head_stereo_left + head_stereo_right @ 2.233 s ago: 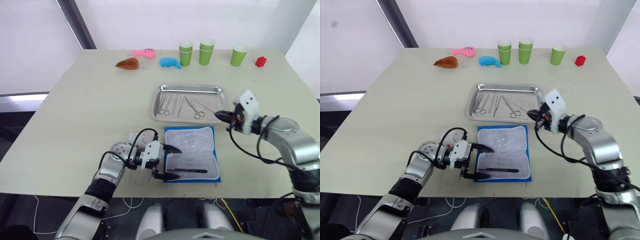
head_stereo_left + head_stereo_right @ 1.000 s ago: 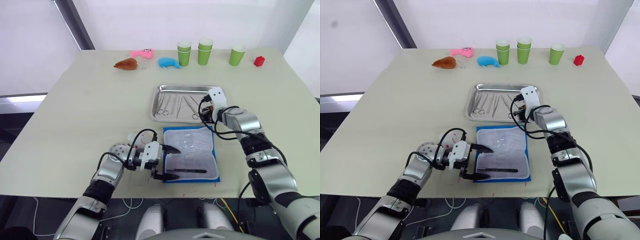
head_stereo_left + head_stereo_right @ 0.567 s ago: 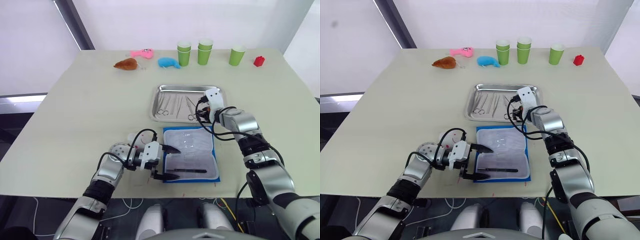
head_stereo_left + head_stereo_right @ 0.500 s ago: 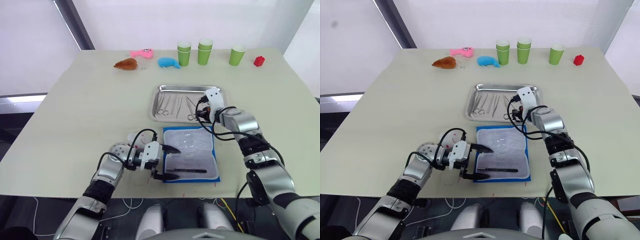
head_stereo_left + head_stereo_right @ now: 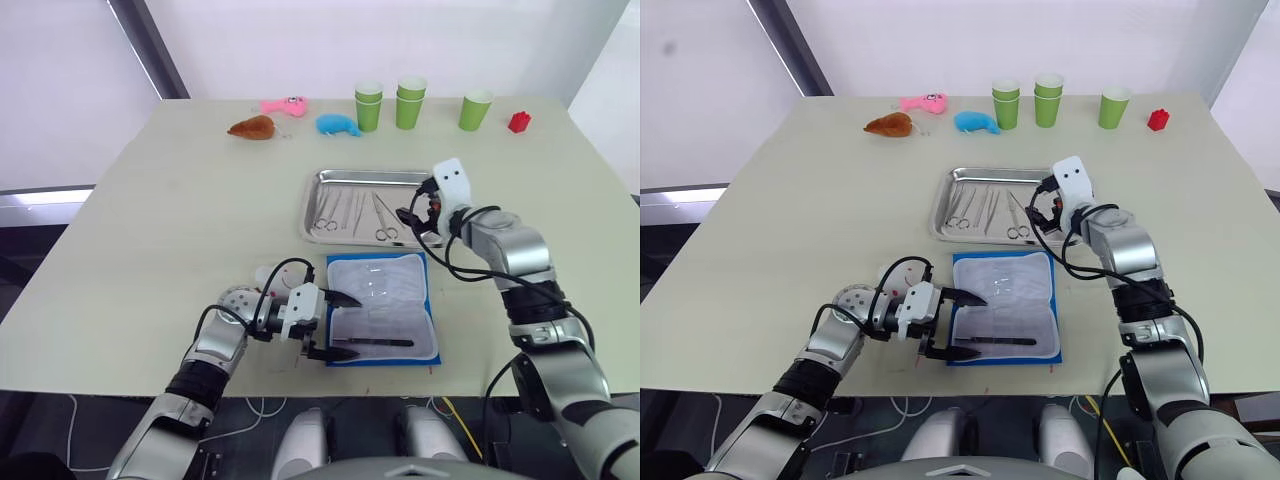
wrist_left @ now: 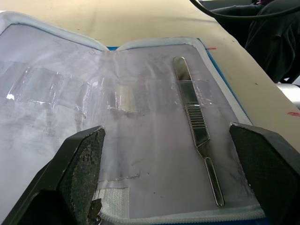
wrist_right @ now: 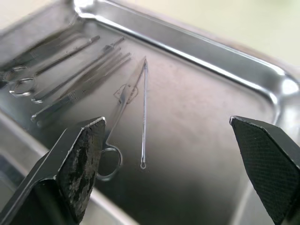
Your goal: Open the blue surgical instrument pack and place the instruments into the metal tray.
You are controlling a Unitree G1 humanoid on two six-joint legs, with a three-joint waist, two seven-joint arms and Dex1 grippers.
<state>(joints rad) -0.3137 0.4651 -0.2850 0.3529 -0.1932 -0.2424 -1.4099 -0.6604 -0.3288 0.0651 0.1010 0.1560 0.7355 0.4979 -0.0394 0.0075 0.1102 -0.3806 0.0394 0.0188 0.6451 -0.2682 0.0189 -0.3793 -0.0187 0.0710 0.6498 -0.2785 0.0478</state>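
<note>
The flat blue fabric surgical instrument pack is laid open on the pale table, its pale padded lining upward, just in front of the shallow shiny steel tray. One slender silver handle-like instrument is seen lying on the lining's near half, tucked under a clear retaining strip. The other thin metal instruments, scissors and probes among them, are already in the tray. The left gripper is held wide open at the pack's left edge, with nothing between its fingers. The right gripper is spread wide and empty over the tray's right end. The remaining tool is judged light, stiff, smooth and slippery; it lies flat against soft lining, so a grip across the ribbed middle section is suggested, the fingers pressed slightly into the padding.
</note>
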